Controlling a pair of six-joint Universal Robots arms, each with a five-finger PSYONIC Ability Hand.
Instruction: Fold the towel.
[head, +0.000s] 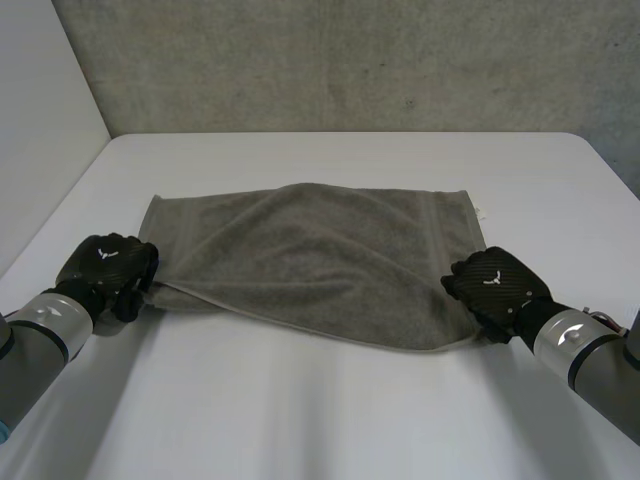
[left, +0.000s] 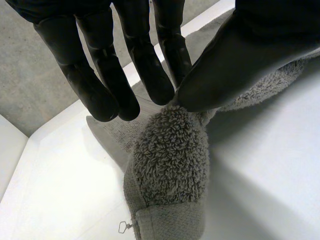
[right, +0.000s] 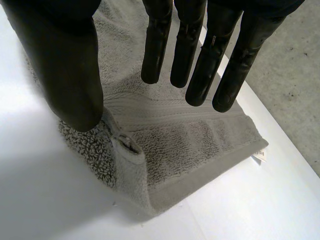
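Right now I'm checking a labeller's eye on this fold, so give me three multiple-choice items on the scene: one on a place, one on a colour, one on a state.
1. Where on the towel is the right hand?
A. its far left corner
B. its middle
C. its near right corner

2. What colour is the towel?
A. grey
B. red
C. blue

3. What is the left hand doing?
A. hanging open, off the towel
B. pinching the towel between thumb and a finger
C. lying flat on the towel's middle

Answers:
1. C: the head view shows the hand at that corner.
2. A: the towel is grey in every view.
3. B: the left wrist view shows the thumb and a fingertip meeting on the towel's pile.
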